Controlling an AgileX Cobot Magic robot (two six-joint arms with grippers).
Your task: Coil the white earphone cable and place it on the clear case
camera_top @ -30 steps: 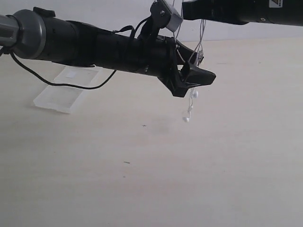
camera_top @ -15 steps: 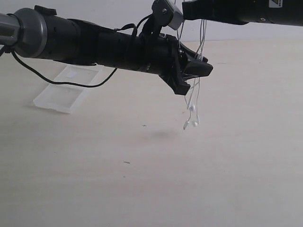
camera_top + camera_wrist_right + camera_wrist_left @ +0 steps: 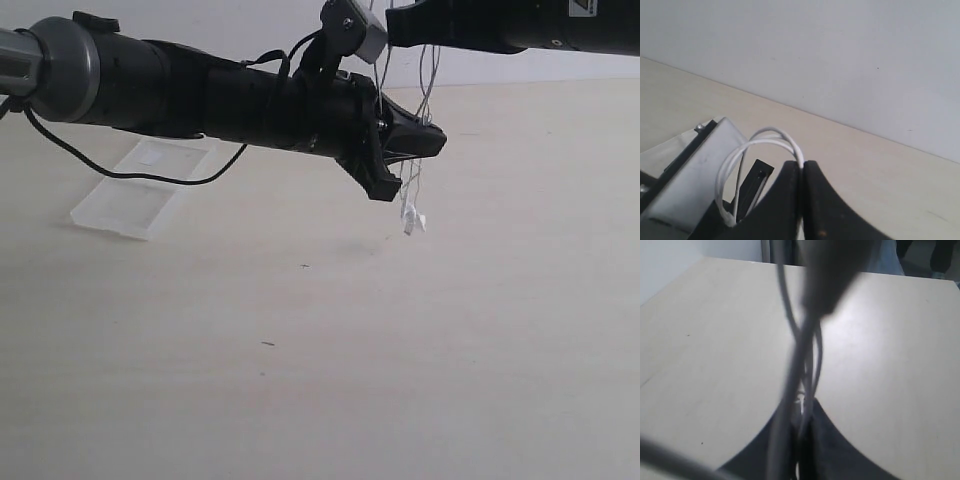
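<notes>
1. The right pincer (image 3: 802, 172) hangs high above the bench (image 3: 420, 380). Its fingers are pressed together on the white earphone cable (image 3: 756, 142), which arches out of the grip in a small loop.
2. The left pincer (image 3: 428, 143) sits just below it, its fingers closed on the hanging strands.
3. Under the left pincer, the cable's end dangles as a small white bunch, off the bench.
4. The clear case (image 3: 140, 190) lies flat on the bench, well apart to the left, partly behind the left arm (image 3: 200, 95).
</notes>
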